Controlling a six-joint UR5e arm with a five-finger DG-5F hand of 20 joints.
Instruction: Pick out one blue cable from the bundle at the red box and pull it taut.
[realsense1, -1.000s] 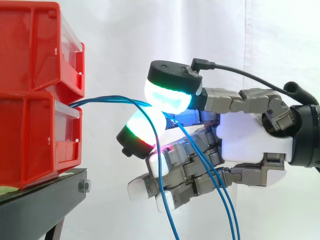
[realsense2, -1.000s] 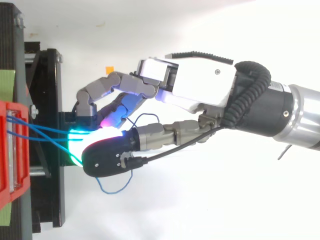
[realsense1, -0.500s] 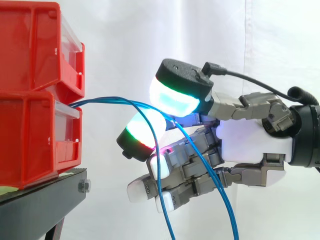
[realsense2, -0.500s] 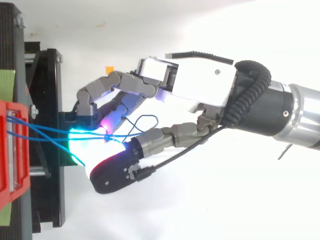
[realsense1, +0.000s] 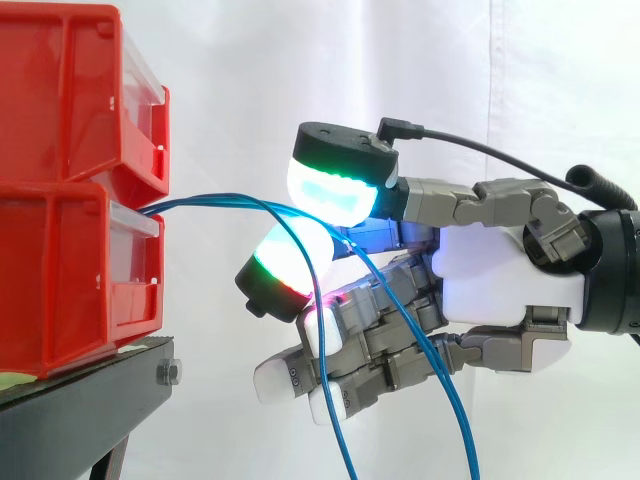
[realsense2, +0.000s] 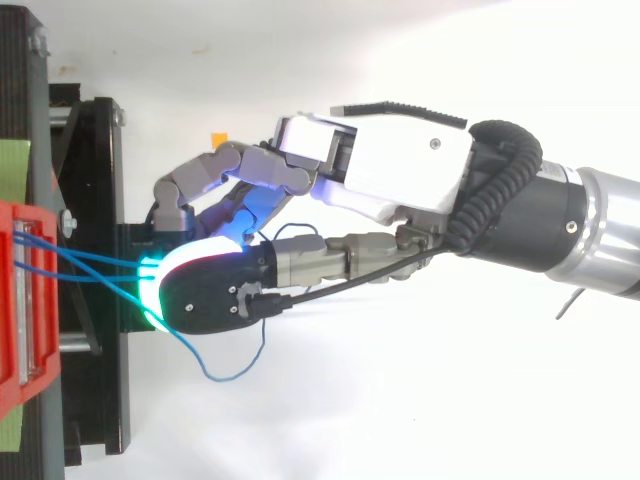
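Note:
Two stacked red bins (realsense1: 70, 190) stand on a black stand (realsense1: 80, 410) at the left. Thin blue cables (realsense1: 220, 199) leave the gap between the bins and arc right to my hand (realsense1: 500, 270). The green-glowing thumb pad (realsense1: 330, 190) sits down over a red-and-green glowing finger pad (realsense1: 285, 262), and a cable runs between them. Below the pinch, two blue strands hang to the bottom edge. In the top view the cables (realsense2: 90, 262) run from the bin (realsense2: 25, 300) under the thumb of the hand (realsense2: 390, 170), and a slack loop (realsense2: 235, 372) lies below it.
The black stand (realsense2: 95, 200) reaches out from the bins toward the hand. A small orange mark (realsense2: 218, 140) lies on the white surface behind the fingers. Green tape (realsense2: 12, 170) sits on the stand at the left edge. A white curtain hangs behind.
Half a second ago the thumb was lifted and swung away from the finger pad. It has come back down over the cables, as it stood one second ago. The arm stays in place.

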